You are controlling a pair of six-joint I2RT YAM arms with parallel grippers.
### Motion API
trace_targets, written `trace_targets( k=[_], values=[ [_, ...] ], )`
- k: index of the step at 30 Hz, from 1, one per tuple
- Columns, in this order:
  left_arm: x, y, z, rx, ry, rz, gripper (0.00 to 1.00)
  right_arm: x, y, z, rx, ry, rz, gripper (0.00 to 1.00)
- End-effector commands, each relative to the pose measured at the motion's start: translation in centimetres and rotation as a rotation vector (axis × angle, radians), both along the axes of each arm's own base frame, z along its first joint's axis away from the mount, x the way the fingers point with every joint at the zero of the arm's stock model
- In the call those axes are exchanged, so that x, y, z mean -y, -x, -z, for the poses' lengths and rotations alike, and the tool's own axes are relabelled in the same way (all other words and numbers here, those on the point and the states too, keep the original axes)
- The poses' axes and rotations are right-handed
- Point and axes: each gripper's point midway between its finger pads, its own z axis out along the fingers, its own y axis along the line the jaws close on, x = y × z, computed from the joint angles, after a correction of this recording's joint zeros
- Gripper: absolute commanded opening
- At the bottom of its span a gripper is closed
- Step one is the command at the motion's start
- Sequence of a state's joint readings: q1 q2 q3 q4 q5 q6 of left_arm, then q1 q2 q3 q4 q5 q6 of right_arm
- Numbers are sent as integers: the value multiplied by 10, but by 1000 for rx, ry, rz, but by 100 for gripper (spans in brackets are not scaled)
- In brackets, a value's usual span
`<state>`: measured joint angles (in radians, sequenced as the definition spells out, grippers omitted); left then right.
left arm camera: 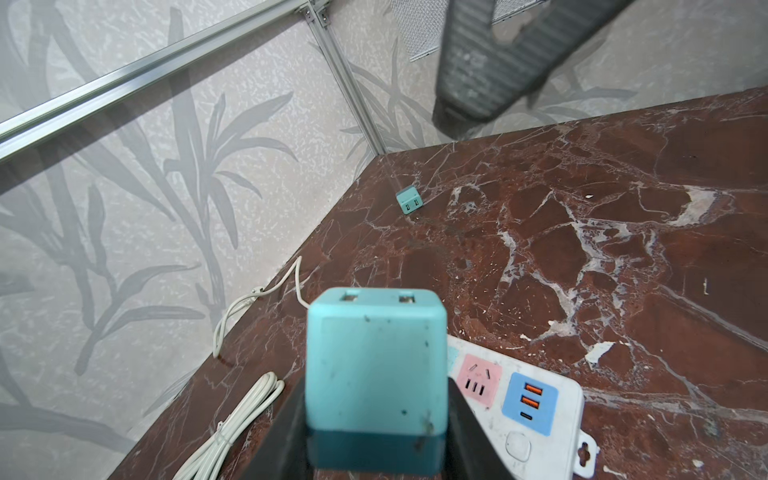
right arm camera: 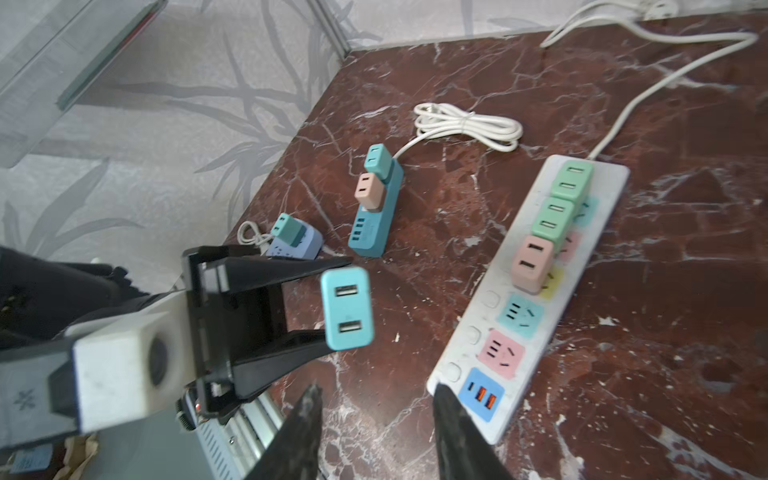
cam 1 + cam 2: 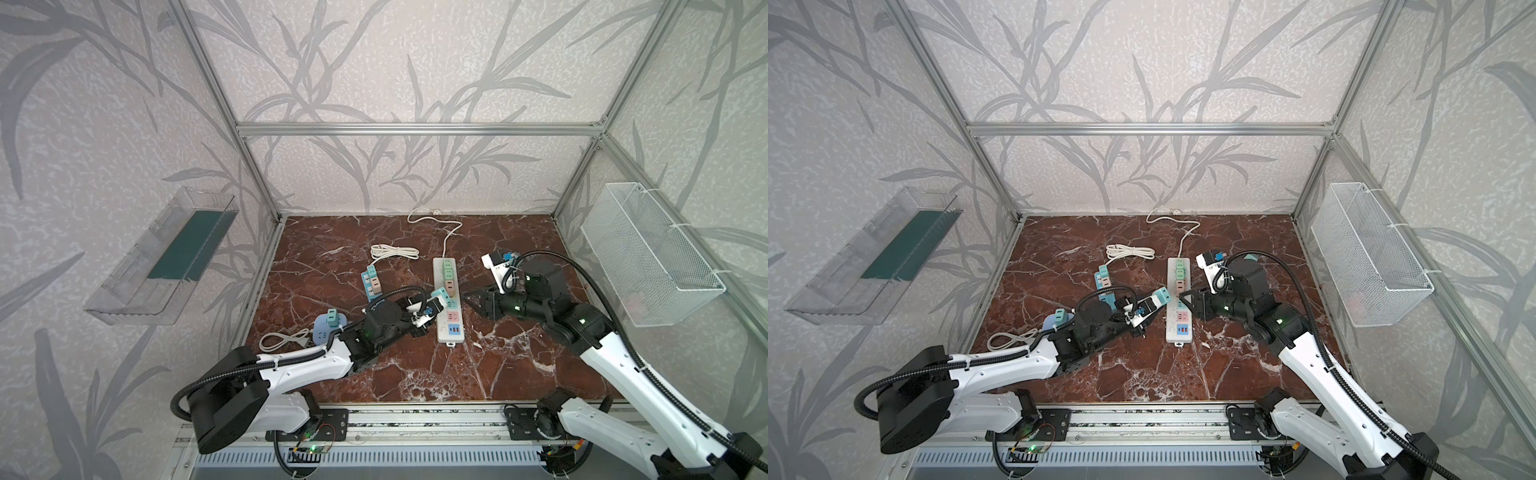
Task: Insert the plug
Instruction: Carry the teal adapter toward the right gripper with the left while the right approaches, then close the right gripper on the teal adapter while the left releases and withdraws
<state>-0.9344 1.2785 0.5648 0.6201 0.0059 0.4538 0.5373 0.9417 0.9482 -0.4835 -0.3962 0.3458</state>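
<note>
Left gripper (image 2: 341, 304): pinching one teal USB plug (image 1: 376, 361), aloft just 9 o'clock of the white power strip (image 3: 448, 299). Right gripper (image 2: 376, 390): jaws spread, empty.

Seated plugs (image 2: 559, 208): three on the white strip; two on the teal strip (image 2: 376, 212), 9 o'clock; one on the lavender socket (image 2: 297, 245), 8 o'clock.

Wire basket (image 3: 648, 253), 3 o'clock, contents unclear; clear tray (image 3: 166, 253), 9 o'clock.

Red marble tabletop (image 3: 415, 374); leaf-patterned walls (image 3: 374, 62).

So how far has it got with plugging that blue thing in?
Two green chargers and a peach charger already sit in the power strip. In hand: the left gripper holds a light-blue USB charger, not yet in any socket. The right gripper is open and empty. Left: seat that charger in a free socket, perhaps the blue socket.
</note>
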Motion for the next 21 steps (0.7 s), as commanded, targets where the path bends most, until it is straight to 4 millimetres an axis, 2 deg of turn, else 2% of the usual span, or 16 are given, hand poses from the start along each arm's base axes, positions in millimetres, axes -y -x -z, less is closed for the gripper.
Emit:
trace_targets(
  k=[1, 7, 14, 16, 20, 21],
  values=[
    [6, 8, -14, 45, 32, 61, 0, -13, 4, -13, 15, -21, -54, 50],
    [5, 12, -21, 41, 50, 72, 0, -30, -6, 0, -36, -12, -88, 51],
    [5, 15, -27, 36, 69, 85, 0, -48, -9, 5, -39, -1, -131, 50],
    [5, 16, -28, 30, 75, 90, 0, -51, -10, 5, -42, -6, -136, 45],
    [6, 18, -28, 27, 76, 99, 0, -55, -8, -1, -41, -28, -154, 29],
    [7, 18, -28, 25, 76, 103, 0, -55, -8, -2, -37, -34, -157, 29]
  ],
)
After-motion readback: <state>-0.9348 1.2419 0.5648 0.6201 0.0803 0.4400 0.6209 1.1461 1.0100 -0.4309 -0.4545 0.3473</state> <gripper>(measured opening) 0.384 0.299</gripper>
